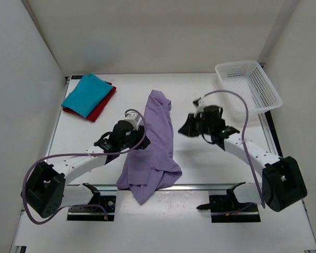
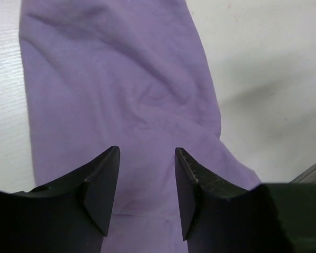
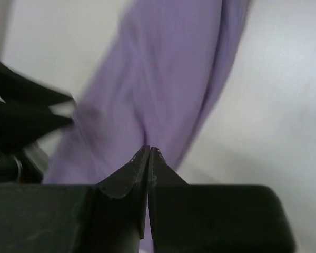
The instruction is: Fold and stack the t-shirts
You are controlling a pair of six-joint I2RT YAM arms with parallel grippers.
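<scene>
Centrally, the lavender shirt (image 1: 152,147) lies crumpled lengthwise on the table, running from 12 to 6 o'clock. The left gripper (image 2: 146,153) stands over its 9 o'clock edge with jaws apart and fabric showing in the gap. Contact with the cloth cannot be determined. The right gripper (image 3: 148,150) sits just beside the 3 o'clock edge, jaws together, holding nothing. At 10 o'clock, the teal shirt (image 1: 87,94) covers most of the dark red shirt (image 1: 102,108). The right wrist view is blurred.

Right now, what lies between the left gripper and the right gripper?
The lavender t-shirt, starting under the left gripper, then bare table up to the right gripper; the top view shows it.
</scene>
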